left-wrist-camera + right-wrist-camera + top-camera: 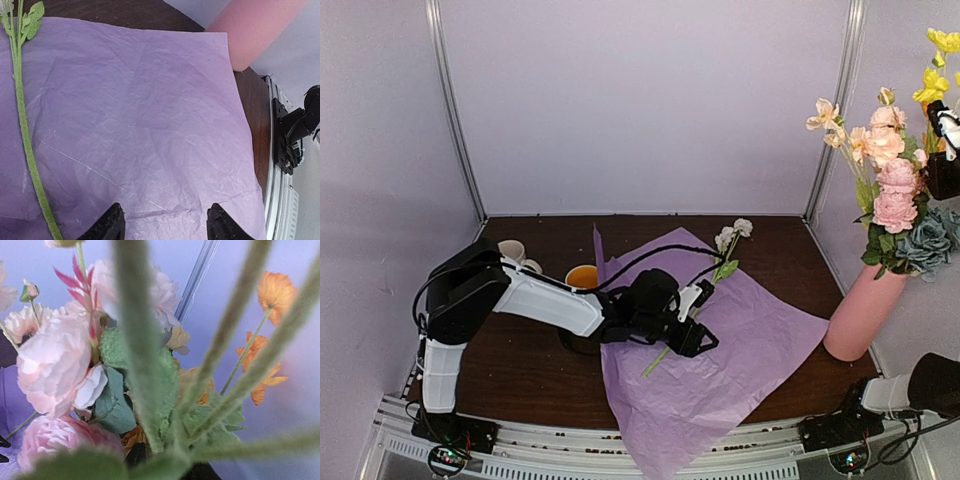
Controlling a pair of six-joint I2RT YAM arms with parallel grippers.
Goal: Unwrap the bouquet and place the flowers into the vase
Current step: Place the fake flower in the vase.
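A white mug [511, 249] is seen at the far left. The left claw [166, 212] is held apart, empty, over the spread purple paper [150, 125], with one white-flowered stem [21, 110] lying beside it. At the right, flowers [890, 190] are stood in the pink vase [863, 312]. The right claw [947, 128] is raised among them; its state cannot be told.
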